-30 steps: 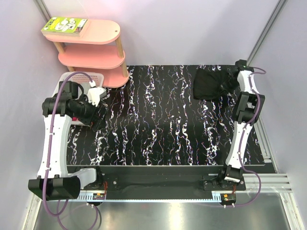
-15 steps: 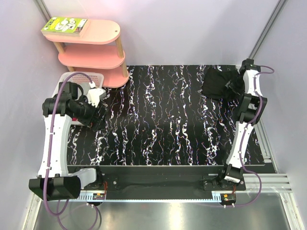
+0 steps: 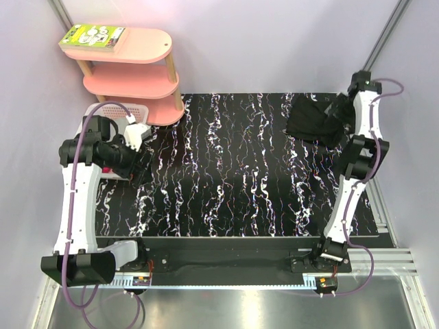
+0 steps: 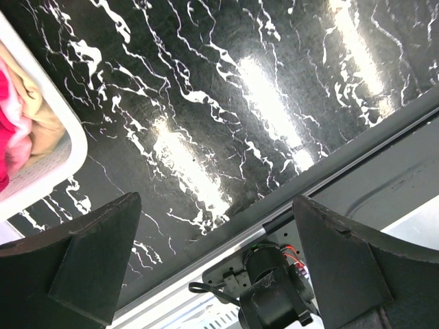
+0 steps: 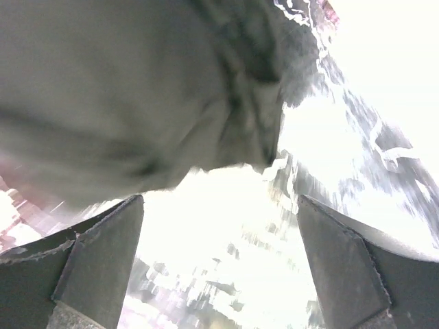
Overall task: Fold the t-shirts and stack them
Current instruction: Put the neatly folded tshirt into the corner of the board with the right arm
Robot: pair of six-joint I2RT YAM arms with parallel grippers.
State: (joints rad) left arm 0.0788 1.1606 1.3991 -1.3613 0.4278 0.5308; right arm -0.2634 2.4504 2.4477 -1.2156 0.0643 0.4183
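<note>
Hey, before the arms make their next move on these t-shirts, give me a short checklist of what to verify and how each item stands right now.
1. Right hand open, holding nothing: ok.
2. Left hand open and empty, above the table: ok.
3. Black t-shirt folded flat: ok; it lies folded at the far right corner.
4. Right hand clear of that shirt: cannot tell; the wrist view is blurred and cloth is close.
5. Basket emptied: not ok; pink cloth lies inside.

Folded black t-shirt (image 3: 312,123) lying fairly flat at the table's (image 3: 226,171) far right corner
</note>
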